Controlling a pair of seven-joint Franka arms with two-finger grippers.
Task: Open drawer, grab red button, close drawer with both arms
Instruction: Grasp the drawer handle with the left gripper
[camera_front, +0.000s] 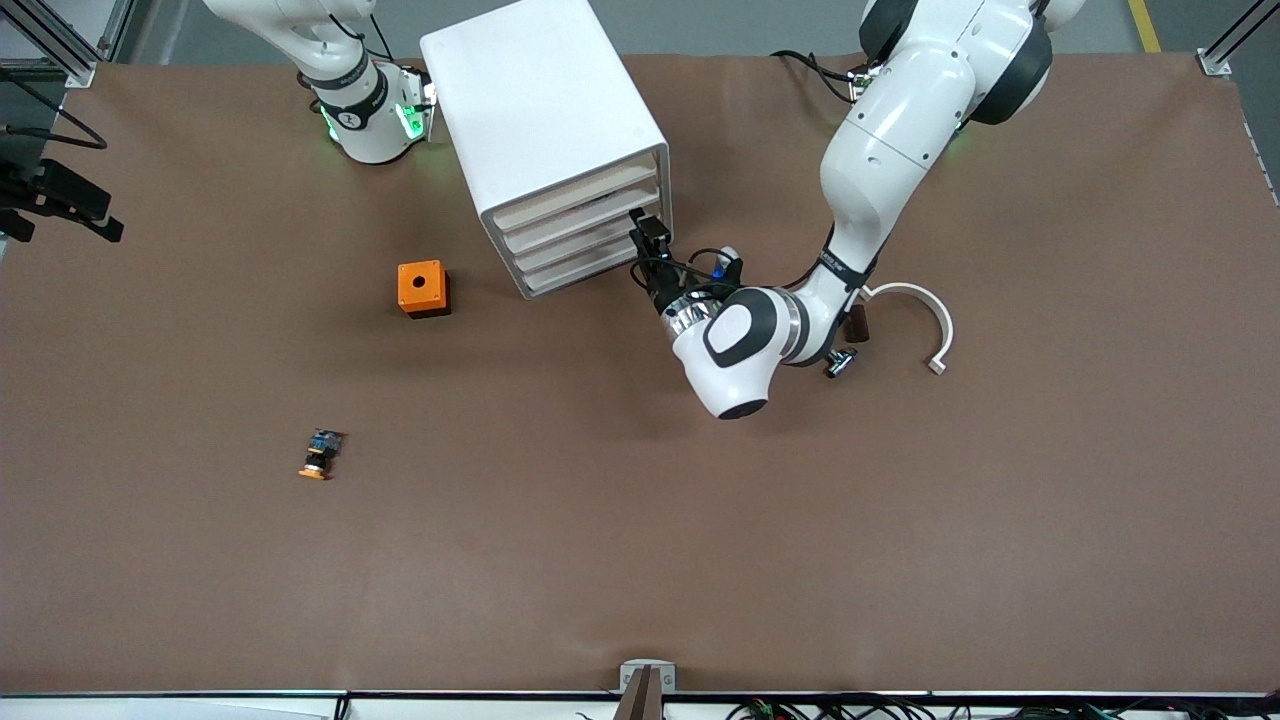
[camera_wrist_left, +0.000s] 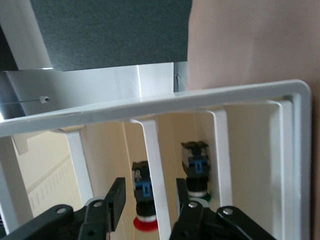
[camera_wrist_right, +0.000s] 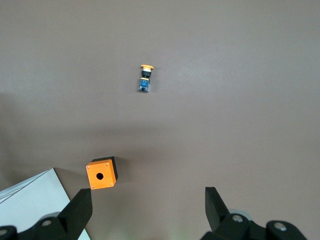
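The white drawer cabinet (camera_front: 560, 130) stands near the robots' bases, and its drawers look open at the front in the front view. My left gripper (camera_front: 650, 240) is at the drawer fronts at the cabinet's corner. In the left wrist view it (camera_wrist_left: 150, 197) is open, its fingers (camera_wrist_left: 117, 200) on either side of a white drawer edge (camera_wrist_left: 152, 160) without touching it. The red-capped button (camera_wrist_left: 146, 217) shows inside the cabinet just past that edge. My right gripper (camera_wrist_right: 147, 200) is open and empty, held high over the table well away from the cabinet. The right arm (camera_front: 365, 100) waits by its base.
A green-capped button (camera_wrist_left: 196, 182) sits in the cabinet beside the red one. An orange cube box (camera_front: 423, 288) stands beside the cabinet toward the right arm's end. An orange-capped button (camera_front: 320, 455) lies nearer the front camera. A white curved piece (camera_front: 941, 311) lies by the left arm.
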